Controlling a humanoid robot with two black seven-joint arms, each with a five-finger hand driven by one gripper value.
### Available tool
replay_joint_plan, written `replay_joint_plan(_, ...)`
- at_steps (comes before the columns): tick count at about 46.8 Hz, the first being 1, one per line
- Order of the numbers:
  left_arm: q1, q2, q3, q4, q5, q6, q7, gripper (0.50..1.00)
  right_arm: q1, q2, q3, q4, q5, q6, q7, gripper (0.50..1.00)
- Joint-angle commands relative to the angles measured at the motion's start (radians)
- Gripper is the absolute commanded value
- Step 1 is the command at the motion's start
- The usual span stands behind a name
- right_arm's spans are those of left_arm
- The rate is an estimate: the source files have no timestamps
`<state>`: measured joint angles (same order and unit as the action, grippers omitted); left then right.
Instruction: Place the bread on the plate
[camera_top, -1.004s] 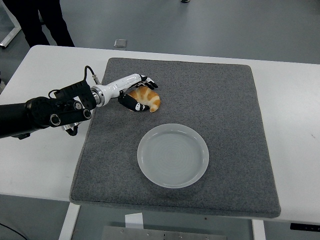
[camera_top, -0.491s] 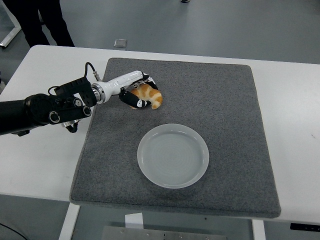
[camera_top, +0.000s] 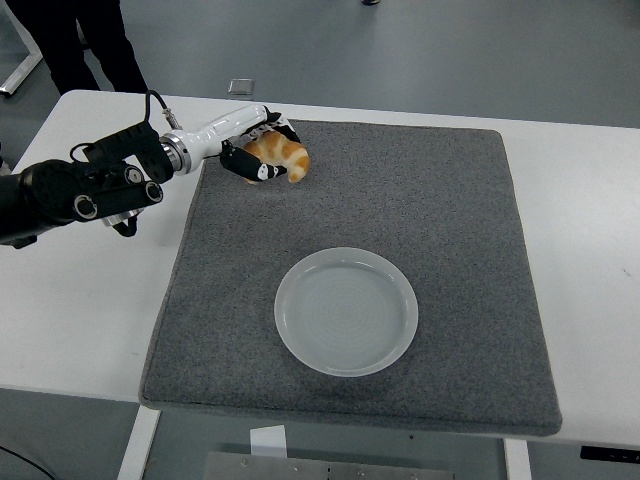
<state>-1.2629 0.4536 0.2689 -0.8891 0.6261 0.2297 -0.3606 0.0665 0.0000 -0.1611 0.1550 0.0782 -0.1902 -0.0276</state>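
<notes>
The left robot hand (camera_top: 262, 152) is closed around the bread (camera_top: 281, 153), a small golden croissant-shaped piece, up at the far left corner of the grey mat (camera_top: 450, 220). It looks lifted a little clear of the mat, though from here I can't be sure it isn't resting on it. The fingers wrap it from the left and underneath, leaving the right end of the bread poking out. No right arm shows anywhere.

I'd expect the bread to be light and soft, with a flaky crust that crushes or sheds crumbs if squeezed hard, so a gentle hold across its thick middle seems the safest, much as it is taken now. It is not slippery, so I doubt it would slide out.

The plate (camera_top: 400, 345), pale and translucent with a shallow rim, sits on the near middle of the mat, well apart from the bread, empty. The mat is a felt-like pad covering most of the white bench (camera_top: 80, 320). Beyond the far edge is a grey floor, a small square fitting (camera_top: 240, 87) set into it, and a person's dark trouser legs (camera_top: 75, 45) at the far left
</notes>
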Motion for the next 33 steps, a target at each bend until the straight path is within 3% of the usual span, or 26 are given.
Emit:
replay_joint_plan(1, -0.039, 0.031, 0.003, -0.001, 0.004, -0.010, 0.002, 0.500, -0.001, 0.000, 0.000, 0.000, 0.000, 0.000, 0.000, 0.952)
replay_joint_plan(17, -0.207, 0.123, 0.010, 0.006, 0.060, -0.108, 0.003, 0.500, -0.001, 0.000, 0.000, 0.000, 0.000, 0.000, 0.000, 0.952)
replay_joint_plan(33, -0.389, 0.105, 0.009, -0.001, 0.067, -0.176, 0.011, 0.500, -0.001, 0.000, 0.000, 0.000, 0.000, 0.000, 0.000, 0.952)
